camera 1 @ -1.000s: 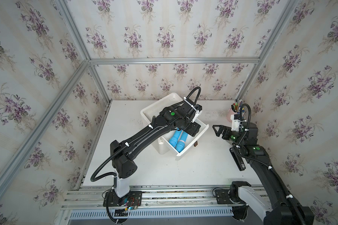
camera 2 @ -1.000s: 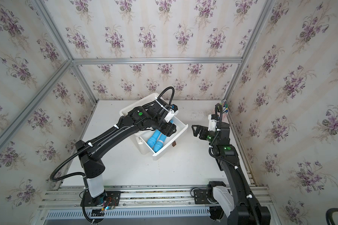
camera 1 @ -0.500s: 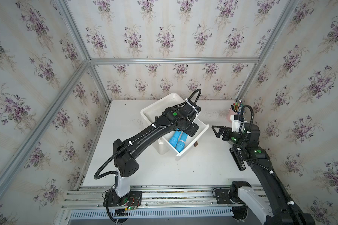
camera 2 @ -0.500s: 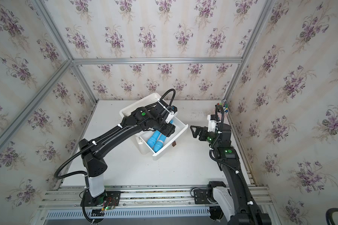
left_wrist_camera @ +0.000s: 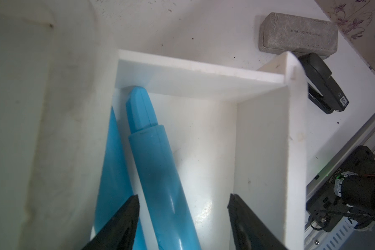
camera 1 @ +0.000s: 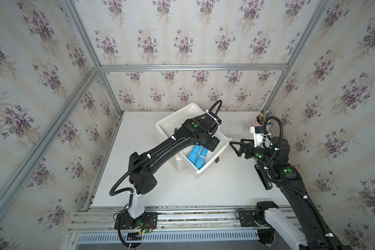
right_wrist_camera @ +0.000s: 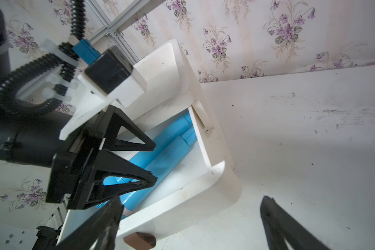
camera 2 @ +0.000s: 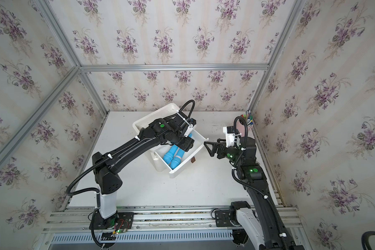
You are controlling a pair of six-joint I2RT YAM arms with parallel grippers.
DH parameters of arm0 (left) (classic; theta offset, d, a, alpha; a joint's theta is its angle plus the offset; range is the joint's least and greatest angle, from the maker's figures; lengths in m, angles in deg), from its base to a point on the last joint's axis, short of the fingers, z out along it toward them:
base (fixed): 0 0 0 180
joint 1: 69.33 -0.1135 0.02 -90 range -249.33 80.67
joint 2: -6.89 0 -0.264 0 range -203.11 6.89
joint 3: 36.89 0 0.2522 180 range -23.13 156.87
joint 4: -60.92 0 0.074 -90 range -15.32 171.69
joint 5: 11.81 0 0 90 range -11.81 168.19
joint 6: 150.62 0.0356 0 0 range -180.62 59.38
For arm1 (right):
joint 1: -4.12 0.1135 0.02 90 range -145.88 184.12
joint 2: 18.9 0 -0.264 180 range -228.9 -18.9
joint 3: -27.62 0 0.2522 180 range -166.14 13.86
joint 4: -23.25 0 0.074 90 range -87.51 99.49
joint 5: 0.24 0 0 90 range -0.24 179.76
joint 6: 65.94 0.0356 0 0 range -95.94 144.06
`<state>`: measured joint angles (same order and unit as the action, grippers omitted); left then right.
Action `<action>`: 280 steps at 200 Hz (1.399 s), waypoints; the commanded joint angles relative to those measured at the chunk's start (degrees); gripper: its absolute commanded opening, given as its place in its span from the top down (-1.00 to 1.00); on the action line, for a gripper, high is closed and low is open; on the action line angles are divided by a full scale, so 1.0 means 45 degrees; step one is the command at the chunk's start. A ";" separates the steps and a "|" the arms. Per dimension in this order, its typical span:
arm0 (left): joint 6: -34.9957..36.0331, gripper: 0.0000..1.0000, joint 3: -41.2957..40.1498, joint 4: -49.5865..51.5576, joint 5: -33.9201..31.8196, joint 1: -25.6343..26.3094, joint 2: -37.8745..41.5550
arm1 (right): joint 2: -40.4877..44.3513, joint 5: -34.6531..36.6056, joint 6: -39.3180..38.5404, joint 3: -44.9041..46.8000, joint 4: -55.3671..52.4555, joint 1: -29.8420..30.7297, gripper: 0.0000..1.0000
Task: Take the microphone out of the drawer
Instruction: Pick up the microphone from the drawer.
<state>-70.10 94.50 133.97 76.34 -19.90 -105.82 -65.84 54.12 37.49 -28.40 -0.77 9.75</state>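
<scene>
Drawer [camera 1: 212, 161] open, pulled out of its white cabinet [camera 1: 173, 122] mid-counter [camera 1: 204, 190] toward the far edge. There's the target: a blue microphone [camera 1: 200, 162] flat on the drawer floor, with a second microphone [camera 1: 191, 157] snug against it on the cabinet side. Both lie along the drawer's width, parallel to its front panel. Their foam heads point toward the counter's near edge and their tail ends sit against the drawer's far side wall.

Right over it, down inside the drawer, is the left end effector [camera 1: 211, 145]. In the left wrist view its jaws stand partly apart, gripping nothing, and they straddle the microphone's [left_wrist_camera: 158, 173] handle. One fingertip [left_wrist_camera: 128, 212] is over the seam between the two handles, the other out over bare drawer floor. The handle runs straight away from the end effector [left_wrist_camera: 183, 199], so the jaws sit across the long axis, which is just what a squeeze wants, I'd say. Whether the fingers touch the handle I can't tell.

Off to the side, the right end effector [camera 1: 236, 143] hangs wide apart and empty, just outside the drawer's far front corner. The left arm is plainly the nearer one, so the pick looks like its job. Watch that inner finger: it could catch the second microphone [left_wrist_camera: 110, 173] as the jaws come together.
</scene>
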 commanded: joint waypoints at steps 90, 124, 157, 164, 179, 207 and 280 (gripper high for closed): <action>-0.0082 -0.29 0.0081 0.0420 -0.0512 -0.0067 -0.0433 | 0.0001 -0.0344 -0.0465 -0.0518 -0.0397 0.0783 -0.98; -0.0086 -0.25 -0.0122 0.0440 -0.0605 -0.0161 -0.0442 | 0.0006 -0.0345 -0.0485 -0.0472 -0.0346 0.0895 -0.97; -0.0003 -0.21 -0.0354 0.0463 -0.0658 -0.0286 -0.0432 | 0.0022 -0.0420 -0.0465 -0.0414 -0.0238 0.0951 -0.97; 0.0006 -0.21 -0.0422 0.0466 -0.0683 -0.0296 -0.0442 | 0.0002 -0.0390 -0.0465 -0.0411 -0.0239 0.0938 -0.97; 0.0040 -0.20 -0.0492 0.0457 -0.0683 -0.0320 -0.0428 | -0.0038 -0.0363 -0.0448 -0.0402 -0.0220 0.0947 -0.97; 0.0150 -0.13 -0.0513 0.0464 -0.0685 -0.0354 -0.0406 | -0.0096 -0.0465 -0.0349 -0.0356 0.0046 0.0986 -0.97; 0.0282 -0.11 -0.0802 0.0443 -0.0801 -0.0360 -0.0381 | -0.0224 -0.0484 -0.0465 -0.0414 0.0059 0.1304 -0.96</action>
<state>-68.42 91.09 133.97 73.76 -21.25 -107.31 -66.96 52.46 36.02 -29.98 -1.87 15.23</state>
